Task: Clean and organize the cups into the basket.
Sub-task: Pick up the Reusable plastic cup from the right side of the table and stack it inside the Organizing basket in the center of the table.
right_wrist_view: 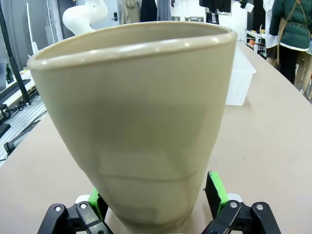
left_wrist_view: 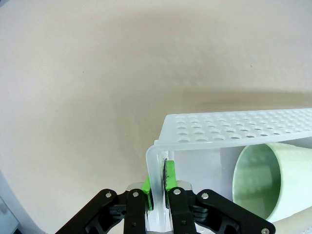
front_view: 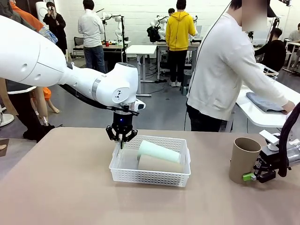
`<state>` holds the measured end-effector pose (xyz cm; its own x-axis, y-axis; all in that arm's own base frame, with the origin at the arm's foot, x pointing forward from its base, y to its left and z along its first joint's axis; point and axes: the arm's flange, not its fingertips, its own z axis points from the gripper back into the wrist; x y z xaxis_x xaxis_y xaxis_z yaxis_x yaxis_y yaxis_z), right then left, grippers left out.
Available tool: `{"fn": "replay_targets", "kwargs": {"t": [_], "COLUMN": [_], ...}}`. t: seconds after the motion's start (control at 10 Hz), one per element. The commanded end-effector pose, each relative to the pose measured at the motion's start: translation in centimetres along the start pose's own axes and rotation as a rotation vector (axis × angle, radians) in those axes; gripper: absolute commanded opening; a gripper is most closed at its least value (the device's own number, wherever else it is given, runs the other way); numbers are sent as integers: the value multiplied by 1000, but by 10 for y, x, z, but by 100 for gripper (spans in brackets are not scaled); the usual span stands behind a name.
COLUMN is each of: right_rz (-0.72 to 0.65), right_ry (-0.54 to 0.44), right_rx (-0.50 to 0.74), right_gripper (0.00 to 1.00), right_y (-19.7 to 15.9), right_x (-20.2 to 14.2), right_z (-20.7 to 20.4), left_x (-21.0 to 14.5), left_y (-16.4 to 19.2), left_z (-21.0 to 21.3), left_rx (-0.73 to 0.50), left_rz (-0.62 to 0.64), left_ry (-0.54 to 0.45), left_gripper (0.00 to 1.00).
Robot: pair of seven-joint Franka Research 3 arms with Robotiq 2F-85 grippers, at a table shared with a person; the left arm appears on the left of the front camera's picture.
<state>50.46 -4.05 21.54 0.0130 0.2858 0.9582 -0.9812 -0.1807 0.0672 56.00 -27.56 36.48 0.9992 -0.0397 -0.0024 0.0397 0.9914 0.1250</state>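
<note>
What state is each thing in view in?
basket: upright on the table, two cups inside
mint-green cup: lying on its side in the basket
tan cup in basket: lying on its side beside the mint-green cup
upright tan cup: standing mouth up on the table, outside the basket
left gripper: shut on the basket's wall
right gripper: open, jaws astride the upright tan cup's base

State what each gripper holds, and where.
Left gripper pinches the basket by its end-wall rim. Right gripper stands open around the tan cup, holding nothing.
</note>
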Motion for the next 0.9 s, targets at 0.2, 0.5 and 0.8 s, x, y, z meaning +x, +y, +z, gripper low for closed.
{"fn": "replay_targets", "kwargs": {"t": [0.2,0.5,0.8], "right_rz": [7,-36,-266], "right_ry": [-18,-10,112], "right_rx": [28,-54,-139], "right_gripper": [41,0,0], "right_y": [-1,2,31], "right_x": [2,8,110], "right_z": [-5,-4,-2], "left_x": [0,0,0], "left_y": [1,1,1], "left_z": [1,1,1], "left_rx": [11,11,11], "left_rz": [-3,-3,-3], "left_ry": [-7,-7,-7], "left_gripper": [0,0,0]}}
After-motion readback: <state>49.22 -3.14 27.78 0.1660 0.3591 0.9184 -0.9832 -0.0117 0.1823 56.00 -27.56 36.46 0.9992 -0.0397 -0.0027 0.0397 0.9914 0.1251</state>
